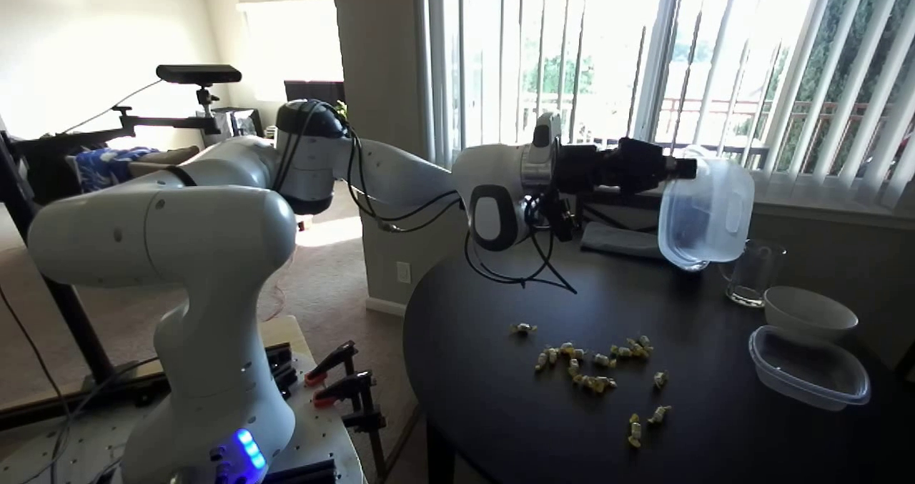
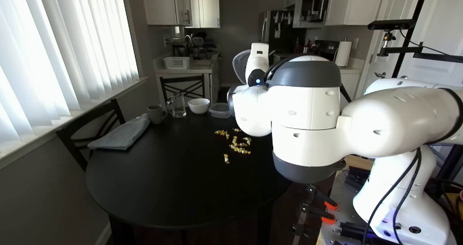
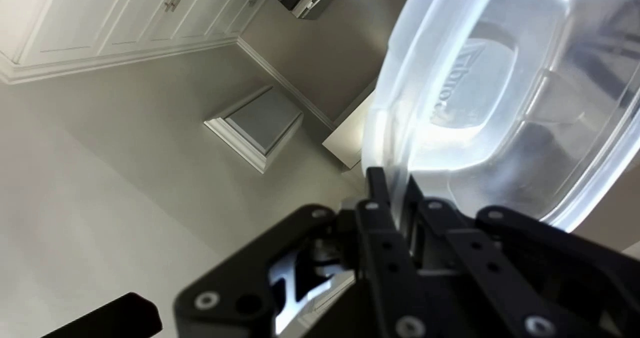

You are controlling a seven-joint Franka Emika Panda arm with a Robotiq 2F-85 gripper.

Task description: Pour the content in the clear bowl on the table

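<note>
A robot arm [image 1: 400, 173] holds a clear bowl [image 1: 708, 216] tipped on its side, well above the level of a dark round surface [image 1: 486, 369] where wrapped candies [image 1: 595, 382] lie loosely scattered; the pour appears finished. The claw [image 3: 395, 188] is narrowed to the thickness of the bowl's wall, gripping the rim from both sides. That thin pinch at one edge looks like the chief hazard: a quick turn could make the plastic, likely slick, pivot, slip and fall. Lowered carelessly, the bowl could clip the glass mug [image 1: 750, 277] or sweep candies toward the edge. In the wrist view, the visible part of the clear bowl's inside shows bare plastic and raised lettering, no candy. A flat container [image 1: 800, 393] and a white bowl [image 1: 797, 314] stand side by side near the glass mug, no candy showing in either. In an exterior view, a gray mug [image 2: 155, 114] beside a folded cloth [image 2: 123, 133] hides its contents.
</note>
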